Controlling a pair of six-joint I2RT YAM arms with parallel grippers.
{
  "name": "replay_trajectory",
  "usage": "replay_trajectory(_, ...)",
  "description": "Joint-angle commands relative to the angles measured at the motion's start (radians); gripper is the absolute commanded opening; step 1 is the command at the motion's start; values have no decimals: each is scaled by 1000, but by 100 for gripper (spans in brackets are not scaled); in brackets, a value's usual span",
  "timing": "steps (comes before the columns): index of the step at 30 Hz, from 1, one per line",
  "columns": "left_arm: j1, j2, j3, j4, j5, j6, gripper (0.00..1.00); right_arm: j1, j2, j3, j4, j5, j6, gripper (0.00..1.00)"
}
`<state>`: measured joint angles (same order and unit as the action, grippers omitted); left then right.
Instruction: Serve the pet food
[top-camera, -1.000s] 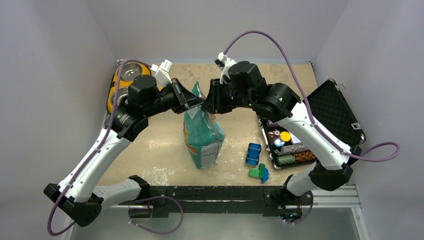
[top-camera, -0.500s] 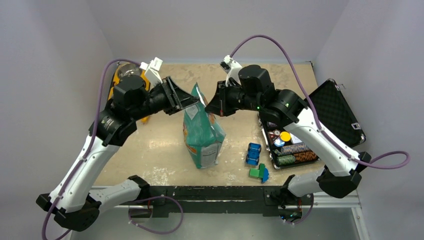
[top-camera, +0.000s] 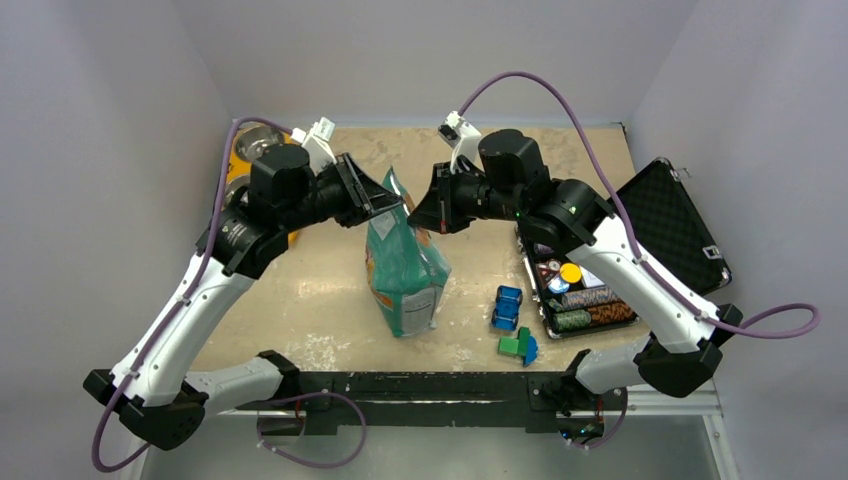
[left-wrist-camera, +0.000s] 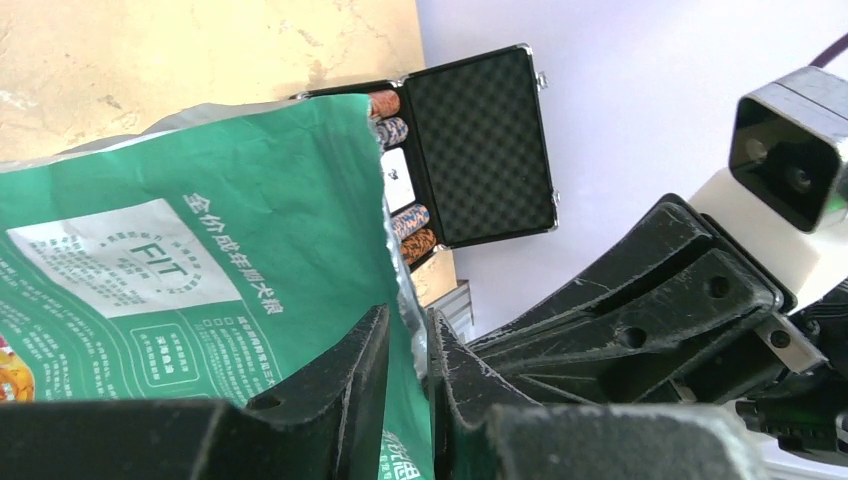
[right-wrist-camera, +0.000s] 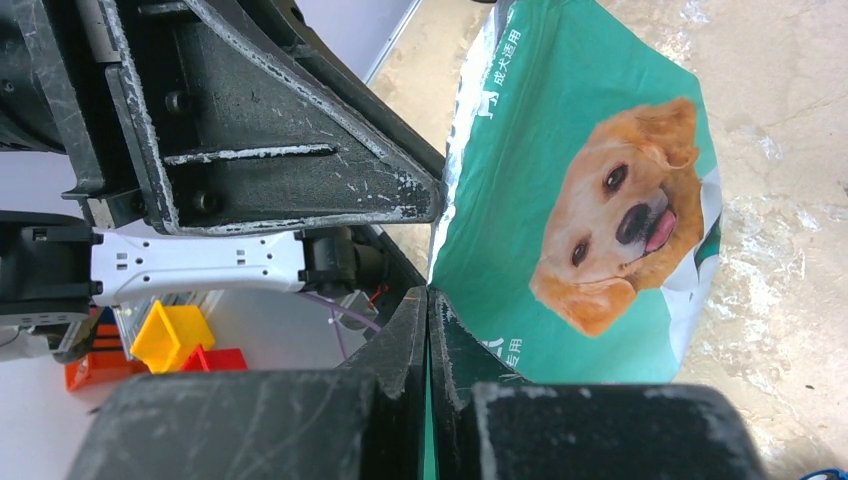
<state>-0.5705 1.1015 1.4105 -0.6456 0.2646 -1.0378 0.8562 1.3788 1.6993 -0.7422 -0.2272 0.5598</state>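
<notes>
The teal-green pet food bag (top-camera: 405, 265) stands upright in the middle of the table, its orange dog picture showing in the right wrist view (right-wrist-camera: 600, 200). No kibble shows; it is hidden inside the bag. My left gripper (top-camera: 393, 205) is partly open around the bag's top edge from the left, with the foil lip between its fingers (left-wrist-camera: 408, 340). My right gripper (top-camera: 422, 214) is shut on the same top edge from the right (right-wrist-camera: 428, 310). The two grippers face each other, close together above the bag.
A steel bowl (top-camera: 260, 140) in an orange holder sits at the far left corner behind my left arm. An open black case of poker chips (top-camera: 580, 290) lies at the right. A blue toy car (top-camera: 507, 307) and a green-blue toy (top-camera: 518, 345) lie near the front.
My right gripper has drawn a little to the right and up, still on the bag's top. My left arm swung out left, then came back. The bag stands where it was.
</notes>
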Motion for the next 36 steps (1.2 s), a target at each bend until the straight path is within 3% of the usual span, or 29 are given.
replay_trajectory(1, 1, -19, 24, -8, -28, -38, 24, 1, -29, 8, -1, -35, -22, 0)
replay_trajectory(20, 1, 18, -50, 123, 72, -120, 16, -13, -1, 33, -10, -75, -31, 0)
replay_trajectory(23, 1, 19, -54, 127, 82, -116, 0, -12, 2, 49, -35, -48, -45, 0)
replay_trajectory(24, 1, 17, -53, 127, 82, -109, 0, -12, 8, 66, -60, -18, -58, 0)
replay_trajectory(28, 1, -3, -56, 124, 67, -79, 0, -12, 68, 196, -235, 140, -113, 24)
replay_trajectory(36, 9, -51, -118, 193, 59, -85, 0, -2, 139, 297, -297, 190, -143, 27)
